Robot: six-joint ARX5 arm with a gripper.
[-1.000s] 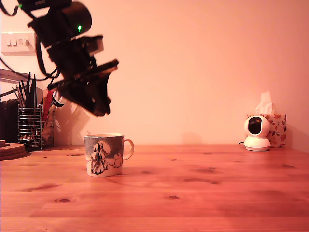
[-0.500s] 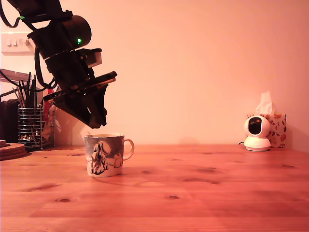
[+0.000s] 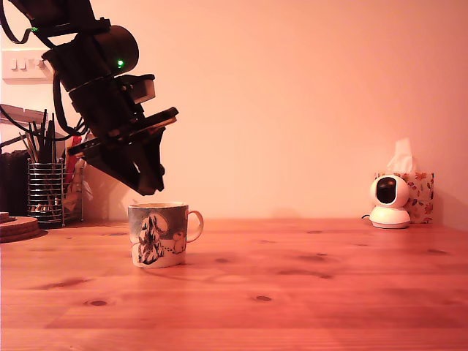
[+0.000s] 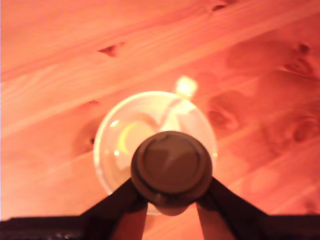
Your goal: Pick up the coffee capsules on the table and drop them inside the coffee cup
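Gripper [image 4: 171, 200] pinching one dark brown capsule [image 4: 171, 167], a finger on either side of its body, flat round face turned toward the wrist camera. It hangs directly over the mouth of the coffee cup [image 3: 158, 234]; in the exterior view the fingertips sit just above the rim, not touching it.

We judge the capsule light and rigid, with a thin shell that would dent under a hard squeeze. Its tapered sides look slippery, so the sound hold is across the body just under the wider rim, which is roughly where the fingers have it.

The cup stands upright on the table [image 3: 307, 292], toward the exterior view's left and back from the near edge, handle pointing to that view's right. Ceramic, heavy enough that we expect it to stay put when a pod drops in. Its interior is pale and blurred in the wrist view; a yellowish curve shows inside, but we cannot tell whether that is a capsule or a reflection. No other capsule is visible on the table.
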